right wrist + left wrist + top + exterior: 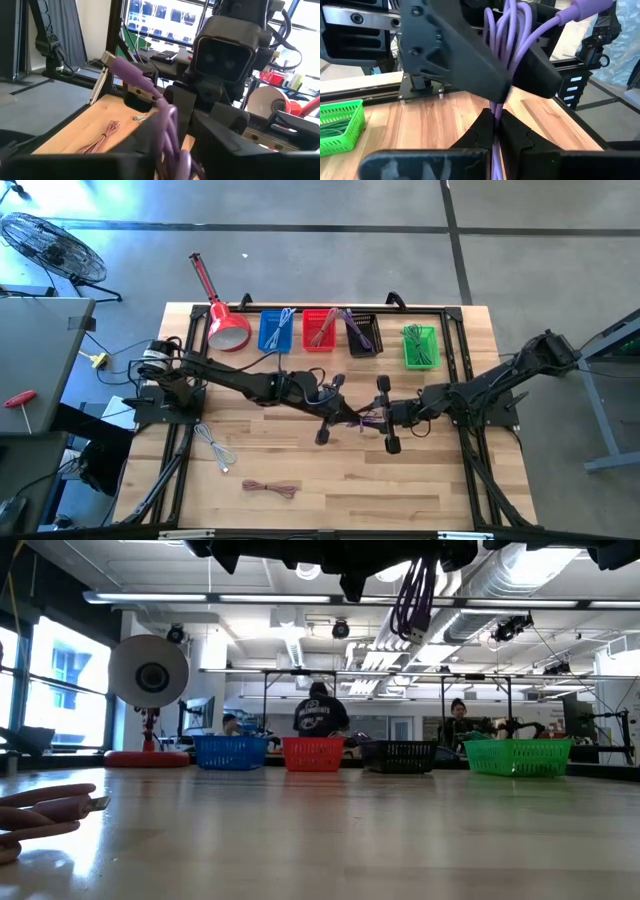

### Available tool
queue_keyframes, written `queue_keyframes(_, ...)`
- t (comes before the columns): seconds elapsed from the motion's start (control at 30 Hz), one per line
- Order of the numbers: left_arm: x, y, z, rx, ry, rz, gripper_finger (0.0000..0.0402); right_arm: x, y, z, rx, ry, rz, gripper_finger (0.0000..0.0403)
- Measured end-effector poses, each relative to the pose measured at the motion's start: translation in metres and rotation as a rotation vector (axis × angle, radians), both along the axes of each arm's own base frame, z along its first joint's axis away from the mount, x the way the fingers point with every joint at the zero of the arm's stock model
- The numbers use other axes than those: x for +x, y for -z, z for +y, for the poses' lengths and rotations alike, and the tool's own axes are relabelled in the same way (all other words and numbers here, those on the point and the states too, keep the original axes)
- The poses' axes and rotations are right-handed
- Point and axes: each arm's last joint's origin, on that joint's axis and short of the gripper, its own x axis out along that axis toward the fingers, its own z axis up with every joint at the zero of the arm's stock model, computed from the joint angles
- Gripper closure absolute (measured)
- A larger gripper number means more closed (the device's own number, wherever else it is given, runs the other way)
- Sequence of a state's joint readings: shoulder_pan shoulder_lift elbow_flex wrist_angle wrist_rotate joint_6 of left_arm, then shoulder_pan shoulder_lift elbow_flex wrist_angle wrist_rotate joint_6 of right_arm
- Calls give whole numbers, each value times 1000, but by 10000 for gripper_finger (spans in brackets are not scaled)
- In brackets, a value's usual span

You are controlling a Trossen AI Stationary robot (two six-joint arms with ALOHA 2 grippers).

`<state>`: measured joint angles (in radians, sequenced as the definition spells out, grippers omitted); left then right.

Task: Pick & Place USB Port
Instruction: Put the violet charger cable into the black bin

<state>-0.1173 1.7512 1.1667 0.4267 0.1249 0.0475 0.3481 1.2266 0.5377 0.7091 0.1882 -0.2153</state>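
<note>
A purple USB cable (366, 421), coiled in loops, is held in the air over the middle of the table between both grippers. In the low view its loops (414, 598) hang well above the tabletop. My left gripper (350, 418) reaches in from the left and is shut on the cable. My right gripper (379, 418) faces it from the right and is still closing on the cable. In the right wrist view one plug end (111, 60) sticks out free, away from the fingers. My left gripper pinches several strands of the cable (495, 120) between its two fingers (481, 131), coming level from the table's left. The bundle is lifted clear. My right gripper has the same bundle of loops (167, 131) between its still-open fingers (470, 70), level from the table's right, just beside the left gripper's hold. The loops hang below.
Along the far edge stand a blue basket (276, 330), a red one (319, 330), a black one (362, 335) and a green one (420, 346), each holding cables, with a red lamp (228, 326) to their left. A white cable (214, 448) and a brown cable (271, 488) lie near the front left.
</note>
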Motion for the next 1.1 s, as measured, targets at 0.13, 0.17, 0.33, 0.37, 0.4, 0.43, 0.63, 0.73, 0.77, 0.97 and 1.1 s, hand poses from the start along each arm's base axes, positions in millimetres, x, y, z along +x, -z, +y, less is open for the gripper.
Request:
queue_keyframes(0.13,0,0,1,1,-5,0,396,0,1,0,-24,-3,2,380)
queue_keyframes(0.17,0,0,1,1,-6,1,396,0,1,0,-35,-3,2,387)
queue_keyframes(0.33,0,0,1,1,-8,3,384,0,1,-1,-32,22,6,382)
queue_keyframes(0.37,0,0,1,1,-8,3,384,0,1,-1,-32,23,7,388)
queue_keyframes(0.4,0,1,0,2,-7,5,383,0,1,-1,-34,23,8,392)
queue_keyframes(0.43,0,1,0,2,-7,8,382,0,1,-1,-37,24,10,393)
queue_keyframes(0.63,0,2,0,-4,22,17,379,0,3,-1,-37,45,22,393)
queue_keyframes(0.73,-1,1,-1,-14,76,18,372,0,3,-1,-38,41,24,393)
queue_keyframes(0.77,-1,1,-1,-16,85,15,366,0,3,-1,-38,41,24,392)
queue_keyframes(0.97,-1,1,-2,-64,80,28,314,0,3,-1,-39,40,28,394)
queue_keyframes(1.1,-1,1,-3,-64,67,25,266,0,4,-1,-42,47,35,395)
